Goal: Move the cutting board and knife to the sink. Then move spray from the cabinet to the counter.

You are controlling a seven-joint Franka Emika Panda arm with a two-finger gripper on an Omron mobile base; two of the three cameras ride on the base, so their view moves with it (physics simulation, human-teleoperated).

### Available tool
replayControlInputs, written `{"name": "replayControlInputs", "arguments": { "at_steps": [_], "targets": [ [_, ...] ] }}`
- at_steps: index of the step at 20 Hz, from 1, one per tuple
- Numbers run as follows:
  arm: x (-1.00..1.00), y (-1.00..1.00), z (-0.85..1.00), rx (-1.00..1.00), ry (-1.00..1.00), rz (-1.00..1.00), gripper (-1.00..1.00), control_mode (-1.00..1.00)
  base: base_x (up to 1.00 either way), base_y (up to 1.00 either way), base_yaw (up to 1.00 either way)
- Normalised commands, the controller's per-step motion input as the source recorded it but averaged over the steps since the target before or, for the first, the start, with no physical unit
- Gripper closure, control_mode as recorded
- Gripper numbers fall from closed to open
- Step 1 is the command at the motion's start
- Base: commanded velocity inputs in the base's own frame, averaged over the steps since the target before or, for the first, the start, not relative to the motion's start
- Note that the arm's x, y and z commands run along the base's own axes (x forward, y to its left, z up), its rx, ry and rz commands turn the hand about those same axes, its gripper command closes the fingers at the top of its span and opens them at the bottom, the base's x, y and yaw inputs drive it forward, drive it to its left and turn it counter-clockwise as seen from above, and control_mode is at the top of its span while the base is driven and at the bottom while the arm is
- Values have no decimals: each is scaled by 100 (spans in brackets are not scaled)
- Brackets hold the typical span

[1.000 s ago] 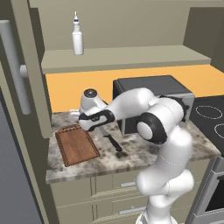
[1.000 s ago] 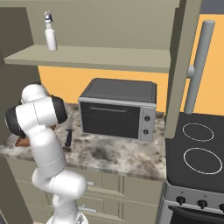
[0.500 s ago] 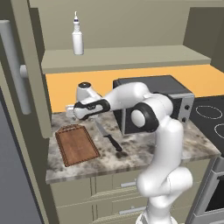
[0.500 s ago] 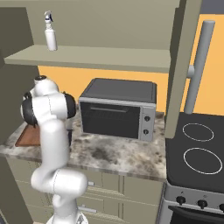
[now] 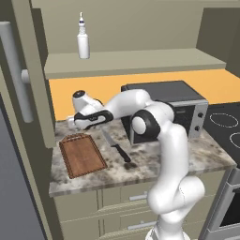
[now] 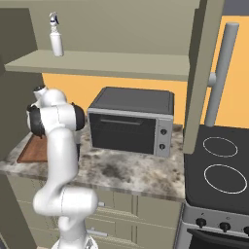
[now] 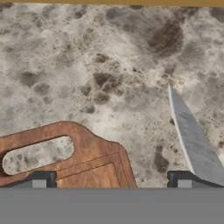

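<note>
Left base view: cutting board (image 5: 82,155) on marble counter (image 5: 187,154); gripper (image 5: 71,123) spread, empty.

Counter (image 5: 154,164): board (image 5: 82,156), knife (image 5: 116,146), oven (image 5: 164,105).

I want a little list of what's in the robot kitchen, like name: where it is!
cutting board: flat on the counter, handle end toward the wall
knife: on the counter beside the board, not touching it, black handle toward the front edge
spray: upright on the cabinet shelf
cabinet door: swung open
toaster oven: on the counter by the wall
stove: next to the counter
gripper: above the board's handle end, open, holding nothing
fingers: one over the board, the other by the knife blade
</note>
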Motion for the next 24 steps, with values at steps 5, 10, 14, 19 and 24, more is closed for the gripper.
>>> {"name": "replayControlInputs", "arguments": {
  "at_steps": [5,10,14,19,24],
  "targets": [
    [25,1,-21,-1,-2,0,-100,-100,0,0,0],
    [23,0,-20,0,-4,0,-100,-100,0,0,0],
    [25,0,-24,0,-2,0,-100,-100,0,0,0],
    [27,0,-26,0,0,0,-100,-100,0,0,0],
    [30,0,-21,0,-2,0,-100,-100,0,0,0]
  ]
}}
